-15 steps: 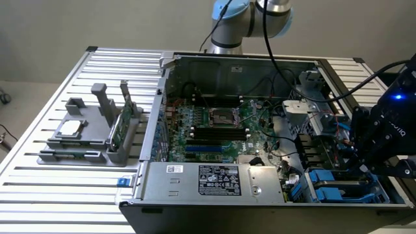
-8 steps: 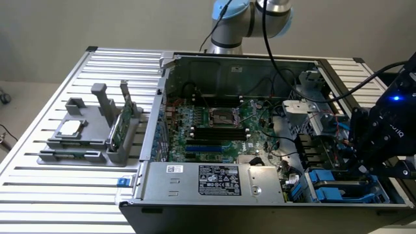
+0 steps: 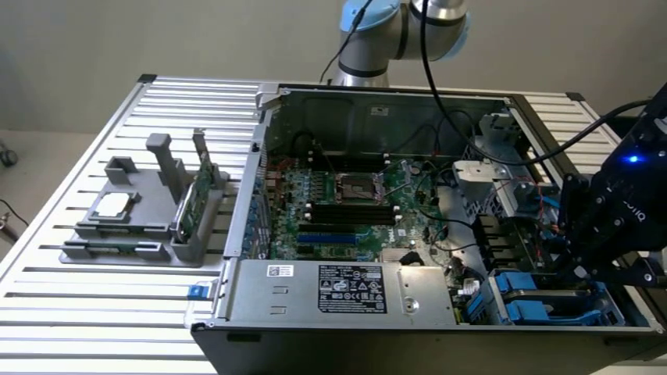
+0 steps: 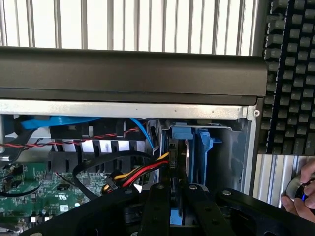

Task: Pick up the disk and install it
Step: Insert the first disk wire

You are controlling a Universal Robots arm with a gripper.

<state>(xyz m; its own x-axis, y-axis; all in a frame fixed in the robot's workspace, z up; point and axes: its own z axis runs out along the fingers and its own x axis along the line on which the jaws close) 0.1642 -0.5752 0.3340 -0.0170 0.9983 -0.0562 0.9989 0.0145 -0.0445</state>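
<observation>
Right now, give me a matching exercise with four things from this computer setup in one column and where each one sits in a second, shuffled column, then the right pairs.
Things:
1. disk
2. gripper
3. CPU chip
4. power supply

Places:
A. on the grey holder outside the case, at the exterior view's left
B. along the near edge of the case, bearing a black label
C. standing on edge in the drive bay at the case's corner, framed in blue
D. just above the drive bay, over the blue carrier

Pairs: 1-C, 2-D, 3-A, 4-B
</observation>
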